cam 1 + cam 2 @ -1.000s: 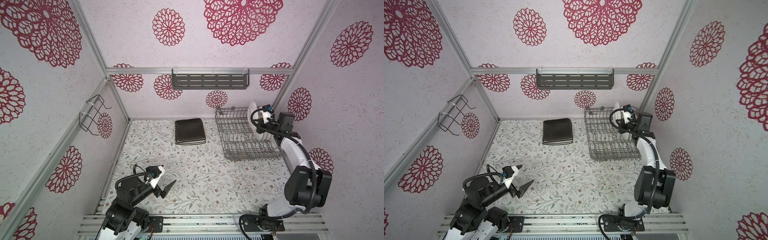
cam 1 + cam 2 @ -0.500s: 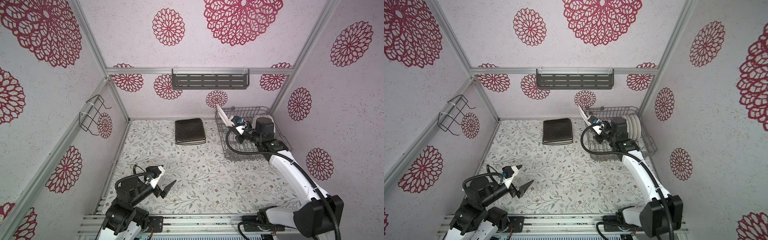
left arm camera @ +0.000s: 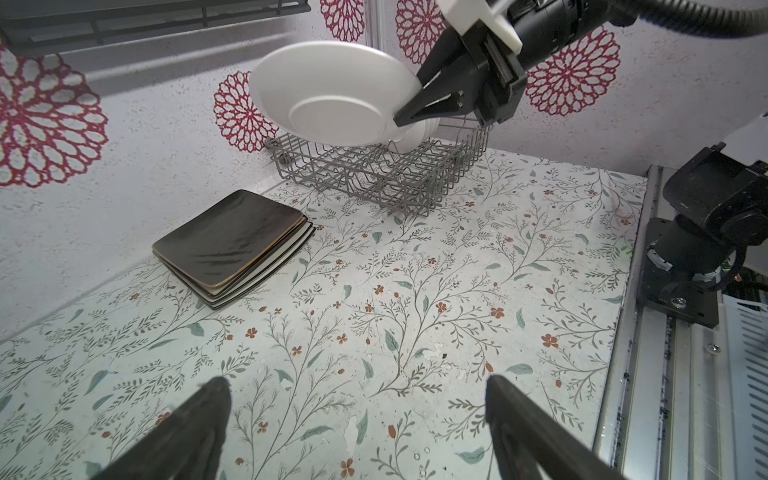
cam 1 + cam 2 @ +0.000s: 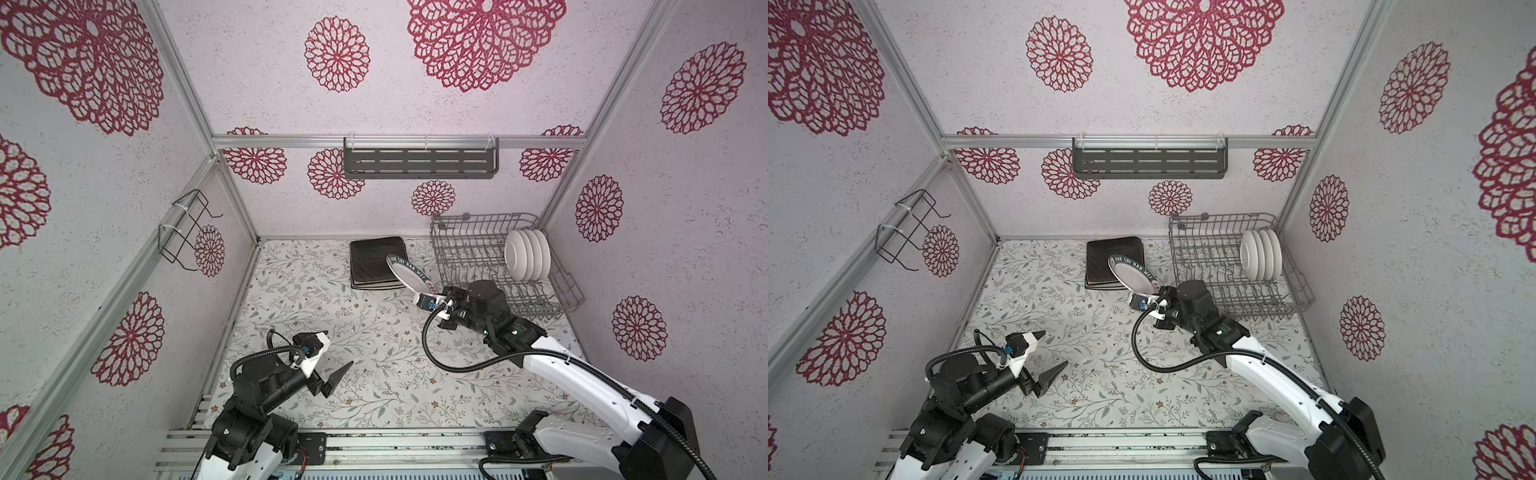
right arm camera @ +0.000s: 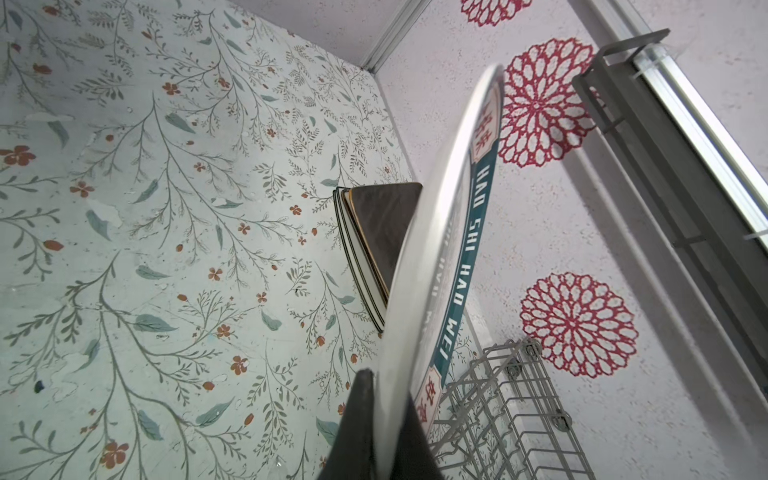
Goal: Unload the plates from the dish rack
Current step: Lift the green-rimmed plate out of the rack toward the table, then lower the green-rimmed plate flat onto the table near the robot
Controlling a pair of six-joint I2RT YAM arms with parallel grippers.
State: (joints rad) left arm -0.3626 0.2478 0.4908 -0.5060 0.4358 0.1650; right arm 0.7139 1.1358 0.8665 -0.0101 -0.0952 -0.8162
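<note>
Right wrist: jaws tight on plate

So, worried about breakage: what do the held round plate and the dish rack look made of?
Round plate: probably glazed ceramic, maybe melamine; smooth glossy white back with foot ring, printed teal rim.
Dish rack: grey metal wire, likely coated; thin matte rods.

A round white plate with a teal lettered rim tilts in the air over the flat stack of black and cream square plates, pinched at its edge by the right gripper. Four round white plates stand on edge at the right end of the grey wire dish rack, in the back right corner.
</note>
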